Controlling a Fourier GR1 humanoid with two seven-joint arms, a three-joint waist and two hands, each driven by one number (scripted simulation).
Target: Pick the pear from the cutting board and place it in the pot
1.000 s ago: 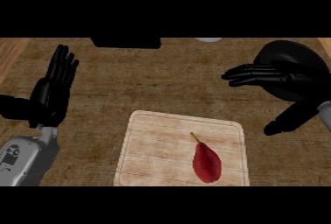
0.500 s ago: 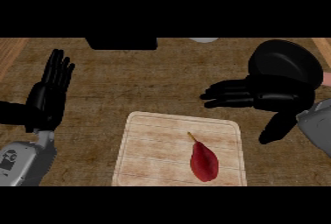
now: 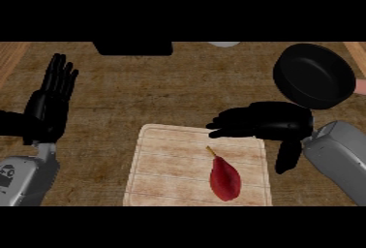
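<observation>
Head view, steeply down: a brown, rough-grained wooden tabletop (image 3: 164, 92) carries a pale rectangular wooden cutting board (image 3: 168, 169) at lower centre, its near edge cut off by the view's bottom. On the board lies a dark red, elongated pear (image 3: 224, 178) with a thin yellowish stem pointing up and to the left (the fruit lies flat in the board's right half, touched by nothing). The black right hand (image 3: 268, 121) on its grey forearm hovers over the board's upper right corner, palm down, fingers stretched out toward the left and relaxed, thumb hanging down along the board's right edge; it grasps nothing and is apart from the pear, which lies just below it in the picture. A round black pot (image 3: 314, 75) with a dark hollow interior stands on the tabletop at upper right, beyond the right hand. The black left hand (image 3: 49, 104) rests at the left edge, fingers straight and pointing up, released, well apart from the board. At the top edge a dark rectangular object (image 3: 133, 47) and a small pale rounded object (image 3: 224, 44) are partly cut off; what they are cannot be told.
</observation>
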